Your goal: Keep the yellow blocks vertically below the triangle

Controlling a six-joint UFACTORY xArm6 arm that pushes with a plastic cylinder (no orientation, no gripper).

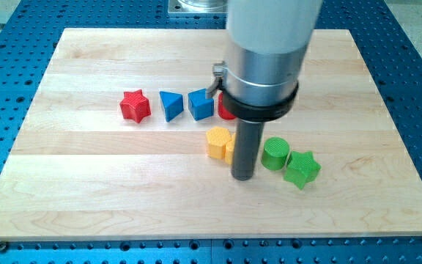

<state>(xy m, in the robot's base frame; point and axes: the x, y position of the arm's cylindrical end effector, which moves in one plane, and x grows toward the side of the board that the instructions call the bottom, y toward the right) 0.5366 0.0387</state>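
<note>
A blue triangle (170, 105) lies left of centre on the wooden board (86, 191). A yellow hexagon block (217, 141) lies below and right of it. A second yellow block (229, 151) touches the hexagon's right side and is mostly hidden behind the rod. My tip (243, 177) rests on the board just right of and slightly below the yellow blocks, close against them, with the green cylinder (275, 154) on its right.
A red star (135, 105) lies left of the triangle. A blue cube (201, 104) lies right of it. A red block (226, 111) shows partly behind the arm. A green star (302, 169) touches the green cylinder's lower right.
</note>
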